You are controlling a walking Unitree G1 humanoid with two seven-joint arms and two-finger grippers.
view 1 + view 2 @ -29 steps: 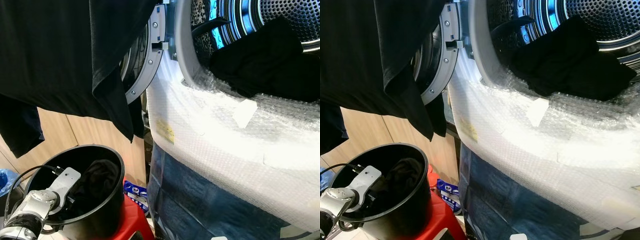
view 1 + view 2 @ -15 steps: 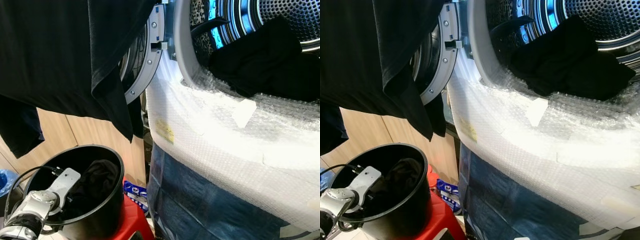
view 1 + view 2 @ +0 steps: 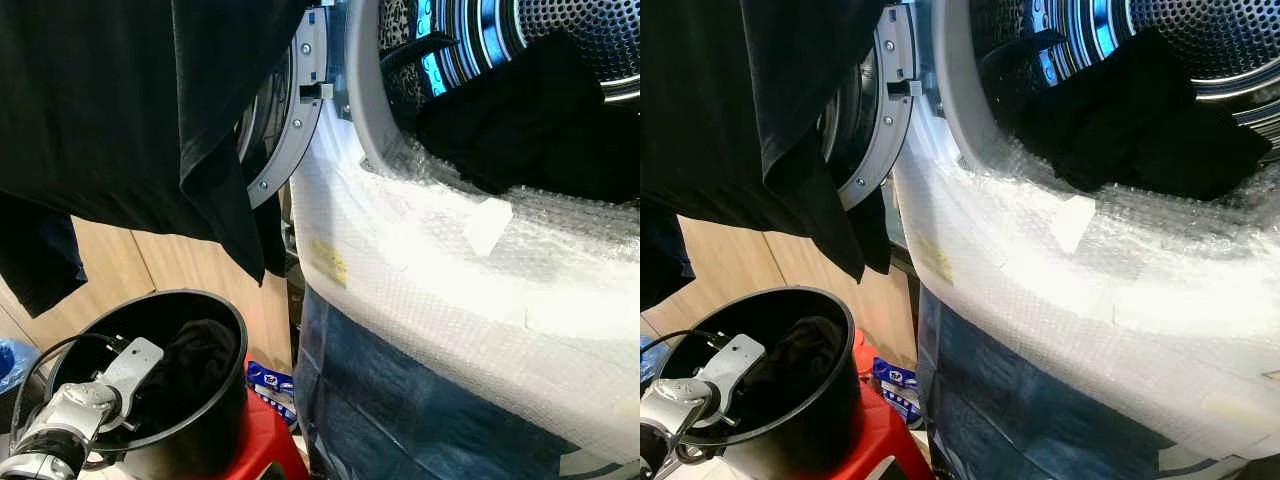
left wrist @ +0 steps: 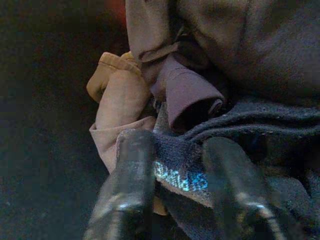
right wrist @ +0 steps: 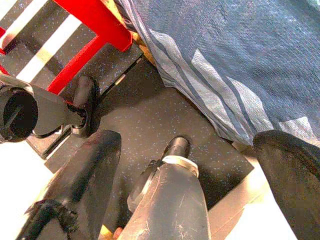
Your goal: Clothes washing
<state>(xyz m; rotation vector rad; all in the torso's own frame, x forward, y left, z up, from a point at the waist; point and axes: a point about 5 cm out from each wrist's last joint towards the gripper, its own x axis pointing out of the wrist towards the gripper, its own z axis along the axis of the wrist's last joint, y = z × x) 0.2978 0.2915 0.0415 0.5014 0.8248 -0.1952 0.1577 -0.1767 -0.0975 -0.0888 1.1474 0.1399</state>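
My left arm (image 3: 70, 415) reaches down into a black bucket (image 3: 232, 345) at the lower left, which holds dark clothes (image 3: 195, 355). In the left wrist view my left gripper (image 4: 177, 150) is open over a fold of a dark blue garment (image 4: 175, 175) with a light blue print, beside tan (image 4: 117, 95) and mauve (image 4: 185, 90) cloth. The washing machine drum (image 3: 560, 25) stands open at the upper right with black clothes (image 3: 540, 110) lying at its mouth. My right gripper (image 5: 187, 140) hangs open over the dark floor.
The round washer door (image 3: 290, 120) is swung open to the left. A large black garment (image 3: 110, 100) hangs across the upper left. Bubble wrap (image 3: 450, 270) covers the washer front above a blue cloth (image 3: 400, 410). The bucket sits on a red stool (image 3: 268, 450).
The view has drifted very slightly. My left arm stays in the bucket and the clothes in the drum have not moved.
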